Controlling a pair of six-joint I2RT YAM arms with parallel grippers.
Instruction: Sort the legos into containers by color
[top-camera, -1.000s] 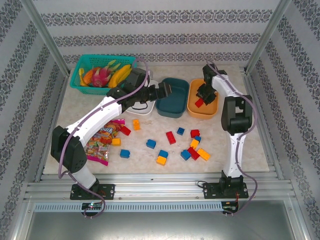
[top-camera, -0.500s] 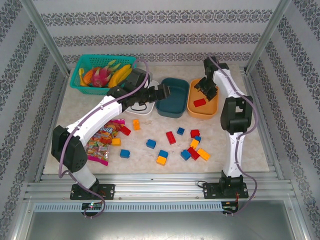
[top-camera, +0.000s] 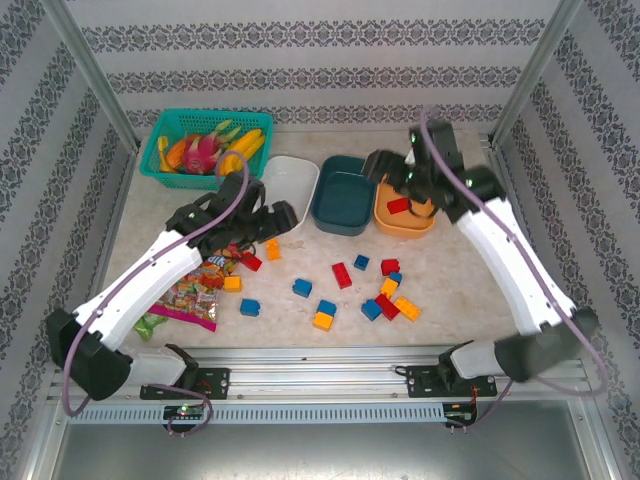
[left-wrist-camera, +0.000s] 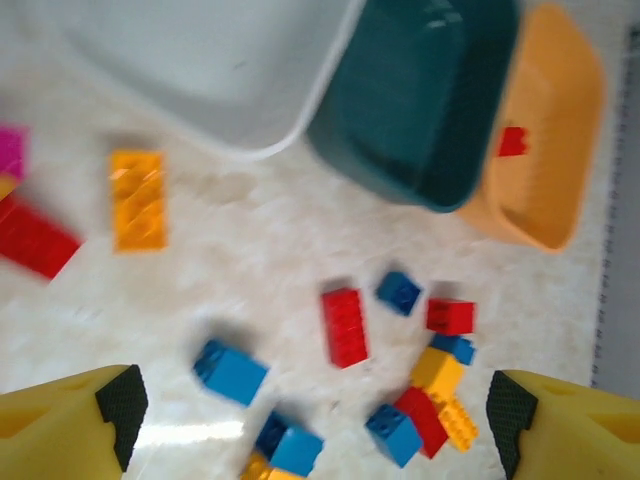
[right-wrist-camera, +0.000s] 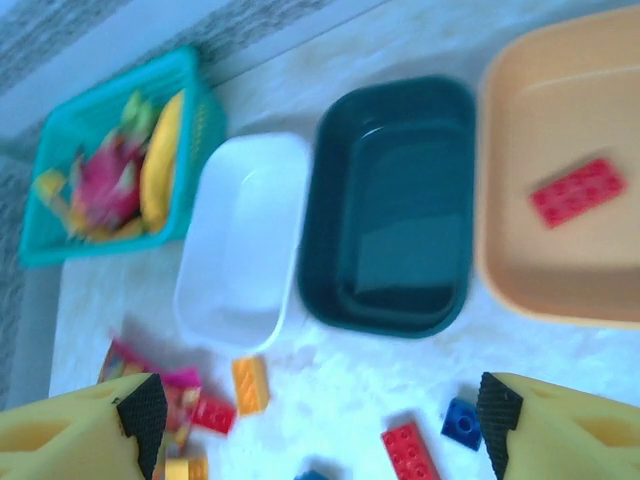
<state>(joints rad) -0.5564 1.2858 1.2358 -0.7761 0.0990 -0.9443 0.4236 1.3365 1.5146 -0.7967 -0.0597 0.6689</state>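
Presently gaping wide with nothing held at left gripper (left-wrist-camera: 315, 405) and right gripper (right-wrist-camera: 318, 412) alike, with one red lego (top-camera: 398, 206) lying inside orange dish (top-camera: 421, 224) and other legos (top-camera: 343, 275) scattered loose over table (top-camera: 450, 280) in front of white dish (top-camera: 290, 175) and teal dish (top-camera: 340, 196).

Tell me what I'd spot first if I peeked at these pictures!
The red, blue and yellow legos scattered over the middle of the table catch the eye first. Behind them stand the white dish, the teal dish and the orange dish in a row, with one red brick lying in the orange one. At the back left sits a teal basket of fruit.
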